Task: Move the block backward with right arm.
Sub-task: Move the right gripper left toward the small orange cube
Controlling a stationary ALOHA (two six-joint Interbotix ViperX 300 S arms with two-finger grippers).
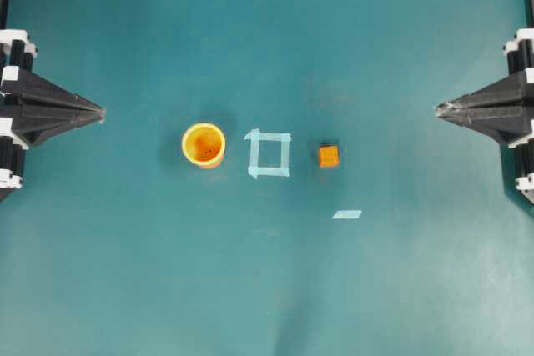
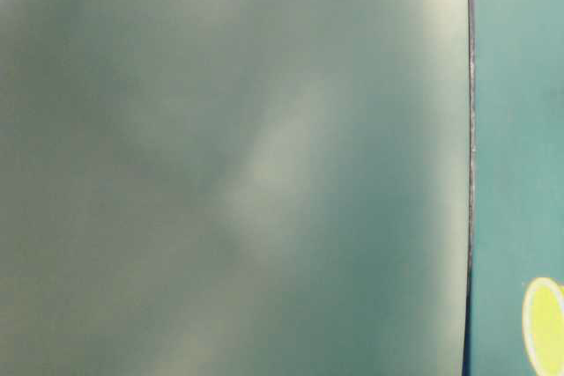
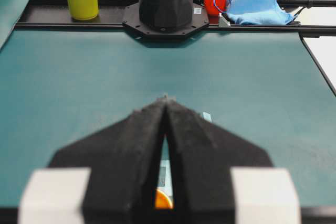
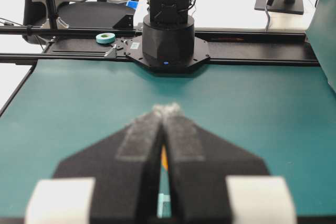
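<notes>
- The block (image 1: 329, 156) sits on the teal worktop (image 1: 125, 273), just right of a taped square (image 1: 269, 154) and well apart from the right gripper (image 1: 440, 108), whose jaws are pressed together and hold nothing.
- The left gripper (image 1: 102, 112) is parked at the opposite edge, jaws also pressed together.
- Risk 1: the block is small, so an off-centre approach could spin it or skid it sideways toward the square.
- Risk 2: jaws not spread early enough could knock the block away.
- Risk 3: the orange cup (image 1: 204, 144) could be mistaken for the target.
</notes>
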